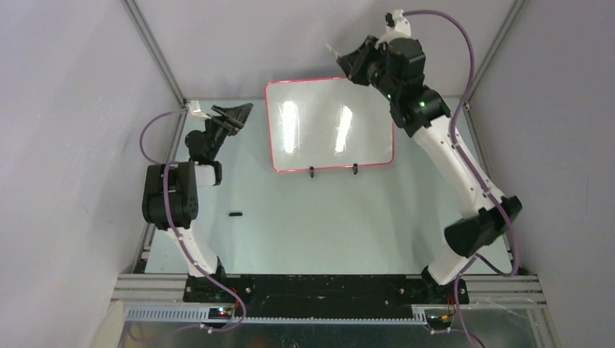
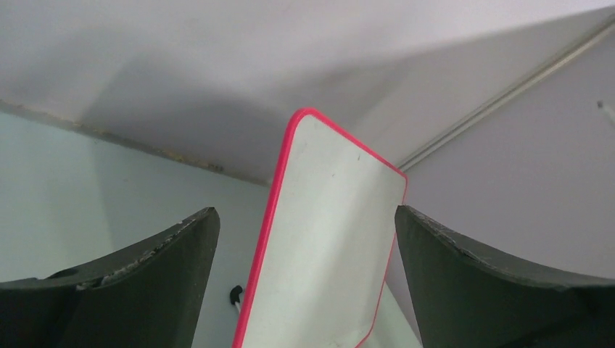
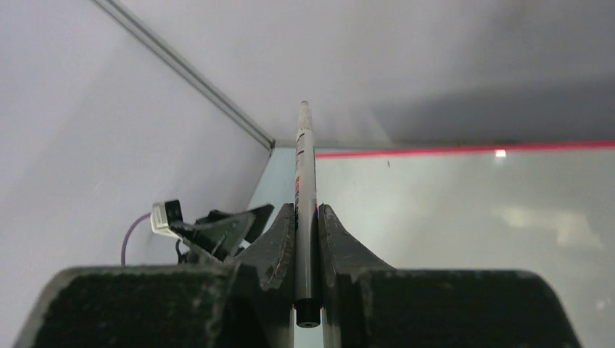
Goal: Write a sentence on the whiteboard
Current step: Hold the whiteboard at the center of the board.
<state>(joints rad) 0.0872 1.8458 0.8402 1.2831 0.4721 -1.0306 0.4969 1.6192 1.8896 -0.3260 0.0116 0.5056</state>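
Observation:
The whiteboard (image 1: pixel 330 127) stands at the back middle of the table, white with a red-pink rim and two black clip feet (image 1: pixel 312 172). Its face is blank; no sentence shows on it. My right gripper (image 1: pixel 348 64) is above the board's top right corner, shut on a grey marker (image 3: pixel 305 181) that sticks out ahead past the fingertips. The board's red top edge (image 3: pixel 464 149) lies below it in the right wrist view. My left gripper (image 1: pixel 238 116) is open and empty, left of the board. The left wrist view shows the board (image 2: pixel 326 246) at a slant between its fingers.
A small black piece (image 1: pixel 233 214), perhaps a marker cap, lies on the table left of centre. The enclosure's grey walls and metal frame posts close in at the back and sides. The left gripper (image 3: pixel 217 228) also shows in the right wrist view.

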